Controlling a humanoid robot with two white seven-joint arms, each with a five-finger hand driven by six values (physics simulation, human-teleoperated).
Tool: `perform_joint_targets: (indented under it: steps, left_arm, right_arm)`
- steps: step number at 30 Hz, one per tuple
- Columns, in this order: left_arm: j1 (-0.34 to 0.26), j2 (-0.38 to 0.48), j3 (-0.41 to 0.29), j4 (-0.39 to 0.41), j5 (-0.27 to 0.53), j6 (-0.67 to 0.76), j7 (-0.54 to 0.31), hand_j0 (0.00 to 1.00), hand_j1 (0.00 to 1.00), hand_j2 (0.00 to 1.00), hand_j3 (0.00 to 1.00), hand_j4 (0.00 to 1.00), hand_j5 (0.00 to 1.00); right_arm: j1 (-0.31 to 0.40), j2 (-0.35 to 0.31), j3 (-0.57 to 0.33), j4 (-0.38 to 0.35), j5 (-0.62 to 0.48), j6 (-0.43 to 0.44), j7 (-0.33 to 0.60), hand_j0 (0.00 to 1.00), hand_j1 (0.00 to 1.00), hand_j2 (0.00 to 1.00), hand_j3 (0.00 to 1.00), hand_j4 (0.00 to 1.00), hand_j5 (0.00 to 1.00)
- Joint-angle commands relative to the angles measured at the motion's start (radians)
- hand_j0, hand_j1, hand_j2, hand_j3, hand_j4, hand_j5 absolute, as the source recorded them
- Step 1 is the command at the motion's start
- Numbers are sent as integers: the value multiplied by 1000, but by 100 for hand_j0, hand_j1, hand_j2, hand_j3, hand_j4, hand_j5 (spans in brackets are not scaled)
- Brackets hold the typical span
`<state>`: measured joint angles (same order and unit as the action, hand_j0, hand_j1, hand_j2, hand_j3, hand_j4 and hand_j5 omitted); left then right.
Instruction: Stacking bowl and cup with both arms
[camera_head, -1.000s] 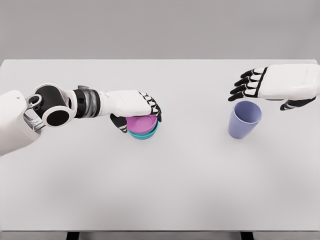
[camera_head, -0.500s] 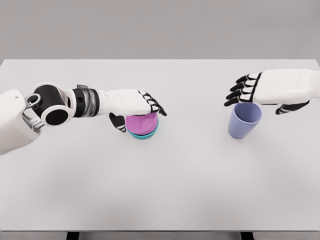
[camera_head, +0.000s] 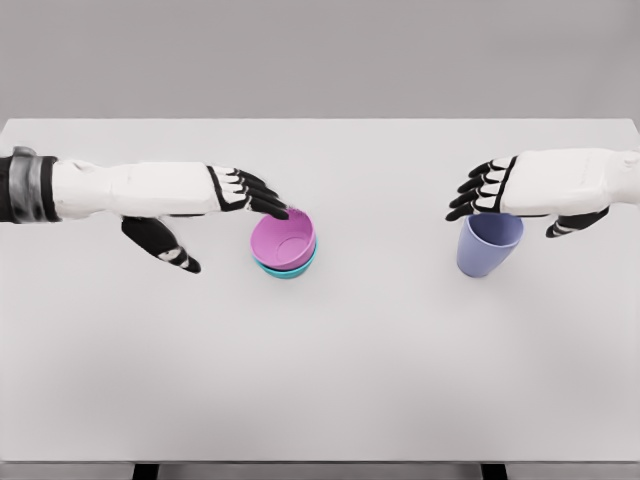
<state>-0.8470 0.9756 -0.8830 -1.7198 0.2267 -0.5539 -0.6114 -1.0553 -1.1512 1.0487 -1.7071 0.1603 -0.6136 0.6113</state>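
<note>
A pink bowl (camera_head: 283, 238) sits nested in a teal bowl (camera_head: 290, 268) near the middle of the white table (camera_head: 320, 350). My left hand (camera_head: 225, 215) is just left of the bowls, open, fingers spread, fingertips (camera_head: 275, 210) over the pink rim and holding nothing. A lavender cup (camera_head: 488, 243) stands upright at the right. My right hand (camera_head: 510, 205) hovers over the cup's far rim, open, with fingers pointing left and thumb to the right of the cup.
The table's far edge runs along the grey backdrop. Its near edge lies low in the picture, with dark legs just showing beneath.
My left hand has let go of the pink bowl and drawn back to the left with fingers spread. My right hand has come lower and further left over the cup.
</note>
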Motion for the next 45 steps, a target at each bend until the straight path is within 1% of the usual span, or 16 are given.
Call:
perform_joint_targets:
  steps: [1,2,4,5,6,7,9,13,14,18,24,27,34,38,45]
  left_arm:
    - [8,150,16,3,296,-57,1,100,100,100,100,100,100]
    - [46,193,18,9,339,-57,1,100,100,100,100,100,100]
    - [89,241,18,31,382,-57,1,100,100,100,100,100,100]
    - [117,245,18,65,385,-57,1,100,100,100,100,100,100]
    - [132,249,18,89,382,-57,1,100,100,100,100,100,100]
    - [138,255,18,89,381,-57,1,100,100,100,100,100,100]
    - [143,278,16,94,378,-57,1,100,100,100,100,100,100]
    - [152,276,15,98,379,-57,1,100,100,100,100,100,100]
    - [161,275,15,98,381,-57,1,100,100,100,100,100,100]
    - [164,269,15,97,381,-57,1,100,100,100,100,100,100]
    - [164,265,15,101,379,-57,1,100,100,100,100,100,100]
    - [164,265,15,103,375,-57,1,100,100,100,100,100,100]
    - [166,265,15,103,370,-57,1,100,100,100,100,100,100]
    - [166,264,15,103,368,-57,1,100,100,100,100,100,100]
    - [167,264,15,105,367,-57,1,100,100,100,100,100,100]
  right_arm:
    - [0,4,13,14,5,3,0,100,100,100,100,100,100]
    - [0,8,13,17,13,3,0,100,100,100,100,100,100]
    - [0,24,22,47,13,3,0,100,100,100,100,100,100]
    - [0,28,27,60,13,3,0,100,100,100,100,100,100]
    - [0,31,27,66,15,3,0,100,100,100,100,100,100]
    - [-2,34,27,69,15,3,0,100,100,100,100,100,100]
    - [-2,44,27,87,21,3,0,100,100,100,100,100,100]
    - [-2,64,42,96,28,3,0,100,100,100,100,100,100]
    - [-2,71,45,104,31,3,0,100,100,100,100,100,100]
    - [-2,85,62,139,50,3,0,100,100,100,100,100,100]
    - [-2,96,71,150,51,3,0,100,100,100,100,100,100]
    - [-2,117,73,192,65,3,0,100,100,100,100,100,100]
    - [-3,131,82,193,70,3,0,100,100,100,100,100,100]
    - [-3,153,93,227,79,3,0,100,100,100,100,100,100]
    - [-3,156,103,248,81,3,0,100,100,100,100,100,100]
